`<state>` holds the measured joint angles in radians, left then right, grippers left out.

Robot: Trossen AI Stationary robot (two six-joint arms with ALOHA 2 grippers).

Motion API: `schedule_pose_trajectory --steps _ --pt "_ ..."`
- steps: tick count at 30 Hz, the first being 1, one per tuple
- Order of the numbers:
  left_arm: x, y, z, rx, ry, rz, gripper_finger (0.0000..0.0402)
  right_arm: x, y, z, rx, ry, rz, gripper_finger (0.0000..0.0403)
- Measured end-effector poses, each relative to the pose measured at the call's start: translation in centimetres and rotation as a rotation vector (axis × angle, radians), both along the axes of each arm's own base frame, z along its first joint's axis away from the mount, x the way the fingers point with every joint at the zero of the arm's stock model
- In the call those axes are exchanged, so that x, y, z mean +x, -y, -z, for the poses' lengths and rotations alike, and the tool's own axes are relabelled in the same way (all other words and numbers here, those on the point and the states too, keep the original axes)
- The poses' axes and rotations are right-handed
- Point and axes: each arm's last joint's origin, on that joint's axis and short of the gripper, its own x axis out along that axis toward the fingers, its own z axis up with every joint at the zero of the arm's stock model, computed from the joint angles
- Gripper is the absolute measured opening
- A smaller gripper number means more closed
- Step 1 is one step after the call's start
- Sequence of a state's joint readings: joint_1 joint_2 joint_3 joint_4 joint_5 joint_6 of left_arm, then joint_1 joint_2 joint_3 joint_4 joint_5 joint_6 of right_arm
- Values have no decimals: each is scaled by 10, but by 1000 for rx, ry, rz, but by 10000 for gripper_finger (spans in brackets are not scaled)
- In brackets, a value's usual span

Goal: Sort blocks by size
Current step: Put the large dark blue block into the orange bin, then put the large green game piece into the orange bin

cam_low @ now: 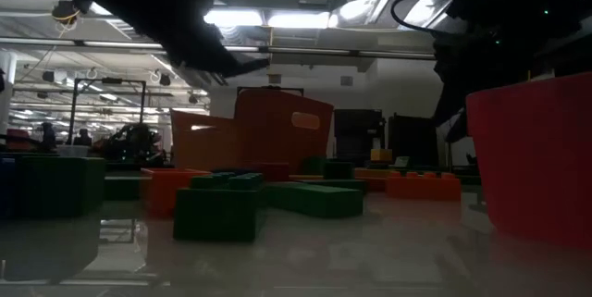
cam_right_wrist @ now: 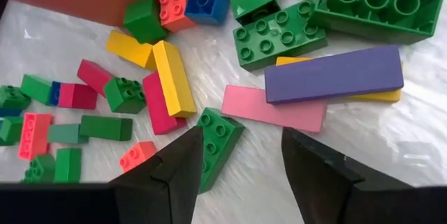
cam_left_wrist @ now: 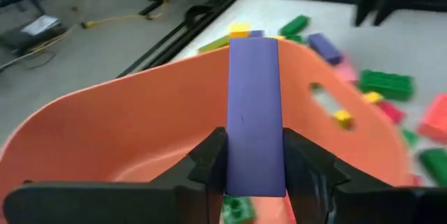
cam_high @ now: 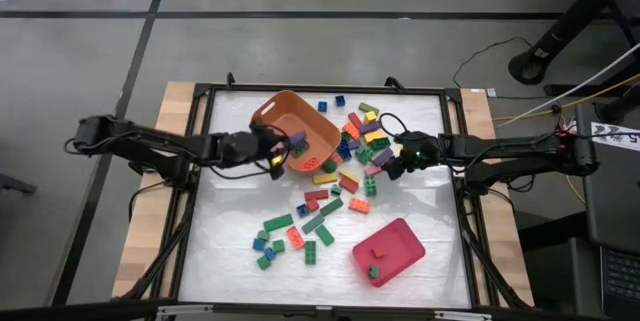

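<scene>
Many coloured blocks (cam_high: 340, 176) lie scattered on the white table top, long ones and tiny squares mixed. My left gripper (cam_high: 277, 157) hangs over the orange tub (cam_high: 300, 121) and is shut on a long purple block (cam_left_wrist: 255, 77). A green block (cam_left_wrist: 237, 210) lies inside the tub. My right gripper (cam_right_wrist: 241, 147) stands open above the pile right of the tub. A green studded block (cam_right_wrist: 218, 142) lies on the table below its two fingers, which touch nothing. The purple slab (cam_right_wrist: 335, 74) rests on a yellow one (cam_right_wrist: 276, 109). My left gripper pinches the purple block by its two long sides (cam_left_wrist: 235, 161), at its near end, between the two fingers (cam_left_wrist: 208, 160). The fingers come from the table's left, slanting down, and lie along the block. The block sticks out ahead of them, lifted clear over the tub's inside.
A pink-red tray (cam_high: 390, 251) with small blocks in it sits near the front right. More green, red and blue blocks (cam_high: 300, 226) lie toward the front centre. A black frame (cam_high: 200, 161) borders the table top. The tub's wall (cam_left_wrist: 140, 112) rises just ahead of my left gripper.
</scene>
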<state>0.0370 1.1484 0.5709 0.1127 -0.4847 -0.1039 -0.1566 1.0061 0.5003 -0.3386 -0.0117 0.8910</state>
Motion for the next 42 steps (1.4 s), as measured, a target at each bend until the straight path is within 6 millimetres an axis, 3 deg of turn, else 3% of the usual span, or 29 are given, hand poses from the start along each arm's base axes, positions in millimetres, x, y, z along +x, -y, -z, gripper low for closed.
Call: schedule_pose_trajectory --steps 13,23,32,42 --pt "2 -30 12 -78 -3 -167 200 1 0 -1 53 25 61 193" --pt "1 -32 12 -59 -17 -164 207 19 -30 0 36 44 118 193" --pt "0 -32 14 -44 -54 -148 208 55 -56 11 34 -53 141 193" --pt "-6 -30 23 -69 -161 -139 208 91 -59 9 -43 -282 190 193"
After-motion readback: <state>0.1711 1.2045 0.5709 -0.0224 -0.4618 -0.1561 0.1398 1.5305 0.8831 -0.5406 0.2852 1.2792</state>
